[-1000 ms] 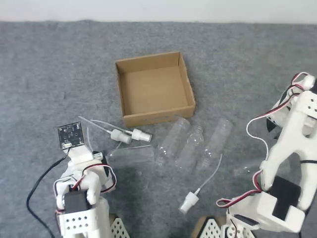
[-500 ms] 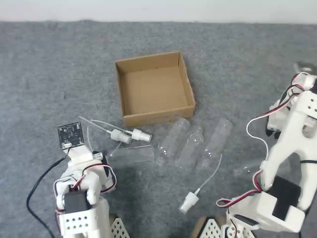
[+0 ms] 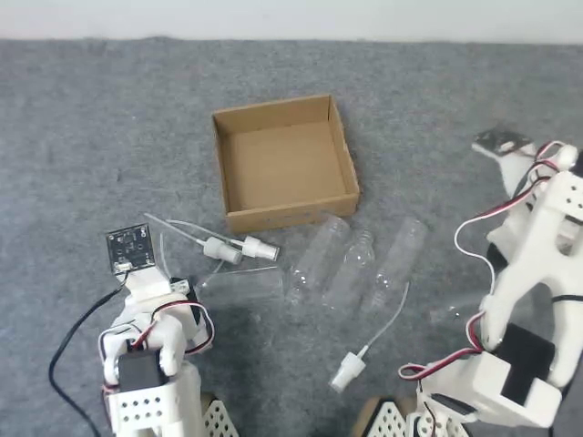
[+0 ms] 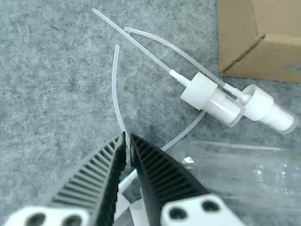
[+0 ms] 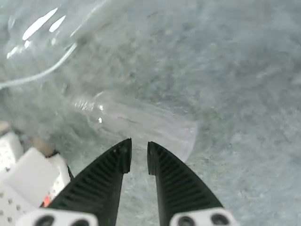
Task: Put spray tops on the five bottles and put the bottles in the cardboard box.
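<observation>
We log the left gripper [image 4: 127, 137] folded low, fingers clenched, tips by a thin clear tube [image 4: 114, 84]; the right gripper [image 5: 137, 146] tilted down, empty and narrowly parted, with a clear plastic bottle [image 5: 141, 120] just beyond its fingertips.

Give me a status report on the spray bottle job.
Done: nothing. The cardboard box is empty, and the clear bottles lie uncapped on the grey mat. In hand: nothing is gripped. The left gripper sits with jaws together by loose spray tops; the right gripper has jaws slightly apart over one lying bottle. Left: cap every bottle and box them.
</observation>
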